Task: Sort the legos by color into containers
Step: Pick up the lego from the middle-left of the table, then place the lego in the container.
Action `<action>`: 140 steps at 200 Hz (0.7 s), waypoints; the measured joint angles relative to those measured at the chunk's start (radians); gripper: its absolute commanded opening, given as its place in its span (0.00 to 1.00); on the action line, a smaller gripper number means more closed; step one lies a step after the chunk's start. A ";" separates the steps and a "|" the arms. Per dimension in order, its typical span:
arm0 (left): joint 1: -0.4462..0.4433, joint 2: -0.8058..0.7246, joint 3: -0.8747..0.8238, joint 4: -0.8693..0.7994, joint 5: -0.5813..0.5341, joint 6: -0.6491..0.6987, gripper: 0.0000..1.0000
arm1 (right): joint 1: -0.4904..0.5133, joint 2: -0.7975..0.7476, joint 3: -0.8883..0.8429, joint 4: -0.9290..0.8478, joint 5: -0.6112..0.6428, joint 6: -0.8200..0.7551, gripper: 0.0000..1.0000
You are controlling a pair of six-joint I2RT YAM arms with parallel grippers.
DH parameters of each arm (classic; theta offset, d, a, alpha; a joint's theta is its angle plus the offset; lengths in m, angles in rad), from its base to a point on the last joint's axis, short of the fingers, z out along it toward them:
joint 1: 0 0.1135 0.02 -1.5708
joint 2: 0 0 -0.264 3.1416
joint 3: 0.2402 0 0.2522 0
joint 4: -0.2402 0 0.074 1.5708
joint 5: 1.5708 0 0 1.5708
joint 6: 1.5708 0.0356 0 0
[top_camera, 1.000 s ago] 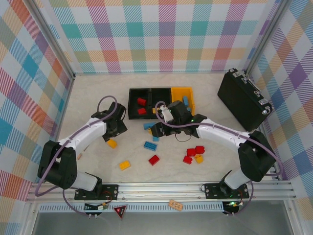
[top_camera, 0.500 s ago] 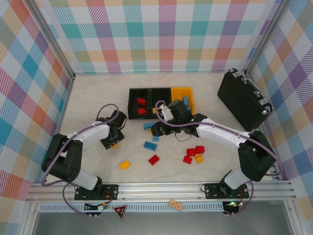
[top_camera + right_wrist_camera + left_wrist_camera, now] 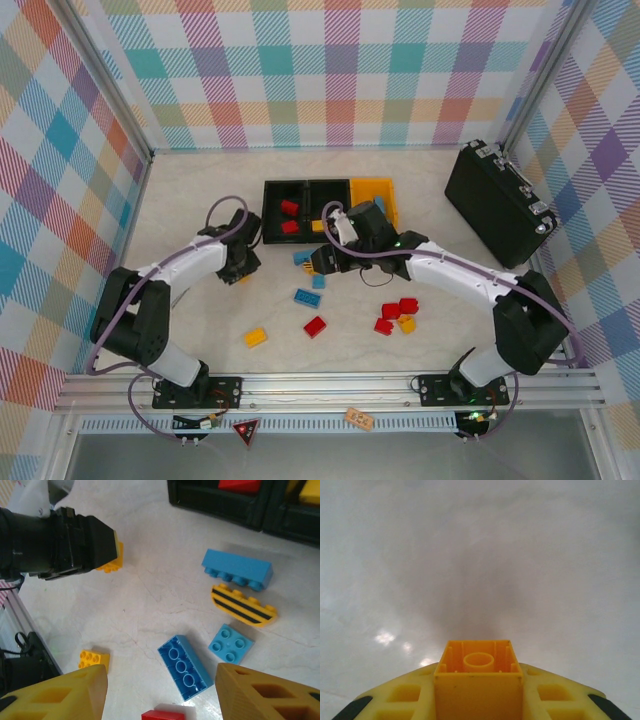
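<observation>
My left gripper (image 3: 479,680) is shut on a yellow lego (image 3: 479,672), its hollow underside facing the camera; from above this gripper (image 3: 240,270) sits low over the table's left-centre. My right gripper (image 3: 161,676) hangs open above an upturned blue lego (image 3: 186,666), touching nothing, and from the top view it (image 3: 320,263) is over the blue legos (image 3: 308,297). A blue square lego (image 3: 230,643), a striped yellow arch (image 3: 243,605) and a long blue lego (image 3: 237,568) lie near it. The containers (image 3: 270,188) stand behind, with red legos (image 3: 290,207) in the left black one.
A large black case (image 3: 497,200) lies at the right. A red lego (image 3: 315,326), a yellow one (image 3: 255,337) and a red-and-yellow cluster (image 3: 395,315) lie nearer the front. A pale-orange lego (image 3: 358,417) rests on the front rail. Plaid walls enclose the table.
My left gripper has closed on the yellow lego it was over and shifted slightly toward the back. My right arm has barely moved.
</observation>
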 measured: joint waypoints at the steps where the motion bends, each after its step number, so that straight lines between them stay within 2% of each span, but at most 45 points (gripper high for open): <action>1: -0.002 0.003 0.009 0.000 0.000 0.002 0.30 | -0.001 -0.001 0.000 0.000 0.001 0.000 0.59; 48: -0.098 0.100 0.247 -0.006 0.026 0.071 0.31 | -0.074 -0.083 -0.059 -0.006 0.066 0.043 0.59; 85: -0.175 0.246 0.464 -0.016 0.053 0.124 0.31 | -0.113 -0.142 -0.102 -0.019 0.109 0.070 0.59; 140: -0.211 0.438 0.725 -0.055 0.099 0.183 0.31 | -0.129 -0.194 -0.150 -0.035 0.145 0.093 0.59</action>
